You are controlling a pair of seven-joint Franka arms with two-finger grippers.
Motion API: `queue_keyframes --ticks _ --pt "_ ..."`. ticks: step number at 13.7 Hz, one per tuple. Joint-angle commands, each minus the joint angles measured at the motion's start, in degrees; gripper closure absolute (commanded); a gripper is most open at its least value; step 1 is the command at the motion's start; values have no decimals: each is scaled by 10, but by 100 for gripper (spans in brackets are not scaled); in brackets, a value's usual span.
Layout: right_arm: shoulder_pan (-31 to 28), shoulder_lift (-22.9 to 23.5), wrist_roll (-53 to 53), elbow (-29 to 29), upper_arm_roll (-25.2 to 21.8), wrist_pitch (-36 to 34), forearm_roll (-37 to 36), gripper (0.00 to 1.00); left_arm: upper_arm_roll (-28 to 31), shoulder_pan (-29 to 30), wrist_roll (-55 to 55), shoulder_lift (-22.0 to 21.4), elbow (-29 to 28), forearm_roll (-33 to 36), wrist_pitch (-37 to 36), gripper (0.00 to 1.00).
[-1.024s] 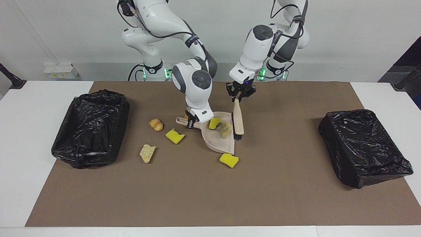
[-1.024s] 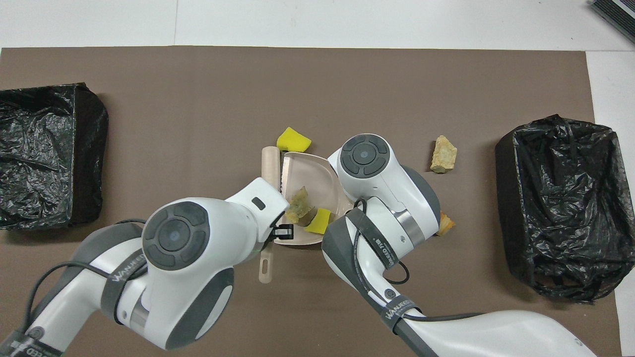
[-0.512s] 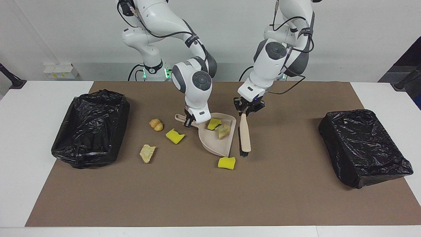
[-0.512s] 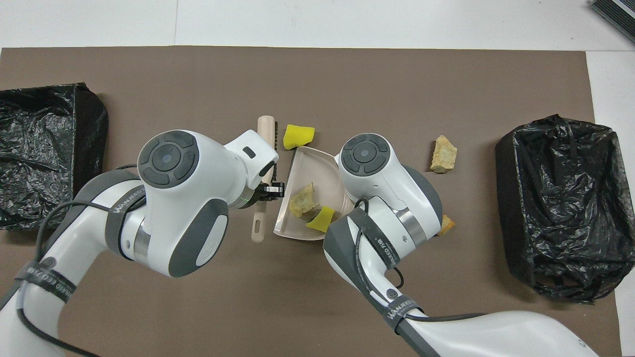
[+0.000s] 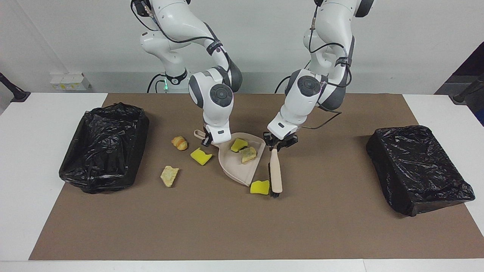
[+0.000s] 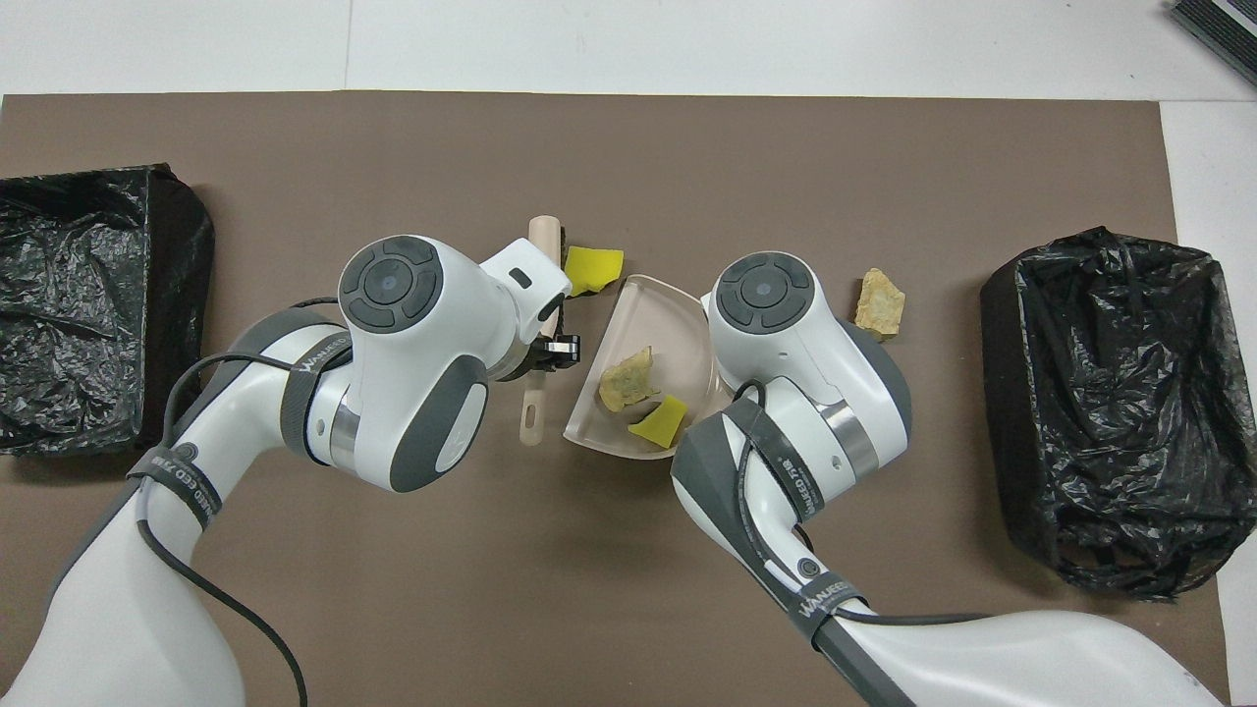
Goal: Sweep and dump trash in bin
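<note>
My right gripper point(image 5: 207, 140) is shut on the handle of the beige dustpan point(image 5: 234, 168), which rests on the brown mat. A yellow sponge chunk point(image 5: 239, 144) and a tan pastry piece point(image 5: 248, 154) lie in the pan. My left gripper point(image 5: 278, 145) is shut on the handle of the beige brush point(image 5: 275, 170). The brush's black bristles touch another yellow sponge chunk point(image 5: 260, 187) at the pan's open lip. Loose trash lies toward the right arm's end: a croissant point(image 5: 179, 142), a yellow sponge chunk point(image 5: 201, 156) and a bread piece point(image 5: 169, 176). From overhead the right arm hides its gripper.
An open bin lined with a black bag point(image 5: 104, 147) stands at the right arm's end of the mat. A second black-bagged bin point(image 5: 418, 168) stands at the left arm's end. The brown mat point(image 5: 227, 226) covers most of the white table.
My left gripper has carried the brush farther from the robots, bringing the bristles against the loose yellow sponge. The dustpan has swung and shifted slightly toward the right arm's end.
</note>
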Motion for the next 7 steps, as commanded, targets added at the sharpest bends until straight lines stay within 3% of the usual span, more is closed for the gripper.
queue_keyframes --ticks 1,3,7 --pt "-3 -13 46 -25 4 13 5 100 -1 -4 3 0 -5 30 -31 100" --pt "-3 -16 53 -26 4 13 7 100 -2 -1 7 -6 -7 44 -74 100" --pt "-3 -16 53 -28 4 16 8 100 -7 -5 44 -7 -6 44 -70 100"
